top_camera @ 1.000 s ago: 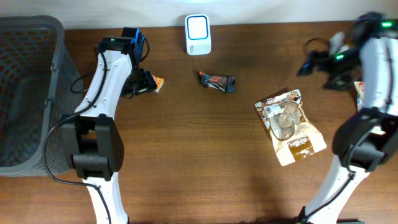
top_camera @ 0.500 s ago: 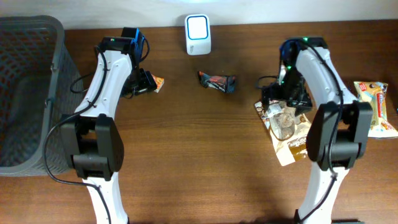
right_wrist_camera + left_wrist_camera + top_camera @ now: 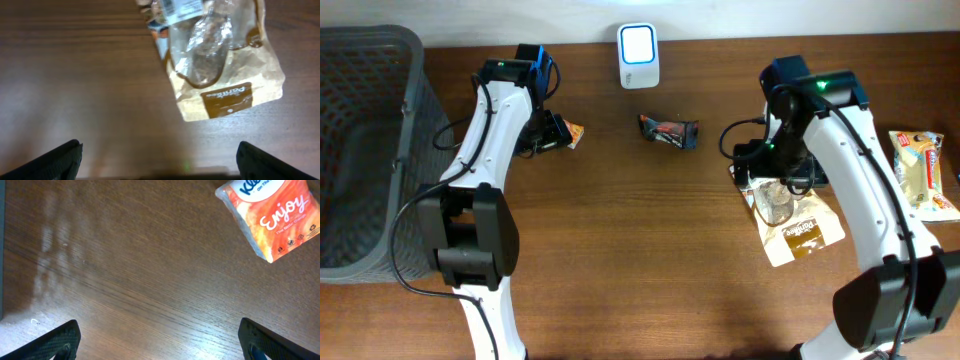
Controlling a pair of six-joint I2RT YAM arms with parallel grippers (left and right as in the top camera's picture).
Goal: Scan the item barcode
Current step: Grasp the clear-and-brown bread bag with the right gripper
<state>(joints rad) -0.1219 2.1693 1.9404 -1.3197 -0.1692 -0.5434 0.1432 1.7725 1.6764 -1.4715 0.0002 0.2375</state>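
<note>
Right wrist view: your tan paper snack bag with the clear window (image 3: 220, 75) is blurred, and the top edge cuts its far end. Left wrist view: orange-and-white tissue pack (image 3: 270, 215) clipped at the far right corner. Overhead: grey mesh basket (image 3: 380, 38) runs off left; small dark wrapper (image 3: 668, 131), print too small to read.

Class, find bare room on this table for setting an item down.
Widest bare wood: front middle, between the left arm's base and the brown snack bag. A smaller patch: between tissue pack and dark wrapper. Crowded: the right, around snack bag and yellow packet.
</note>
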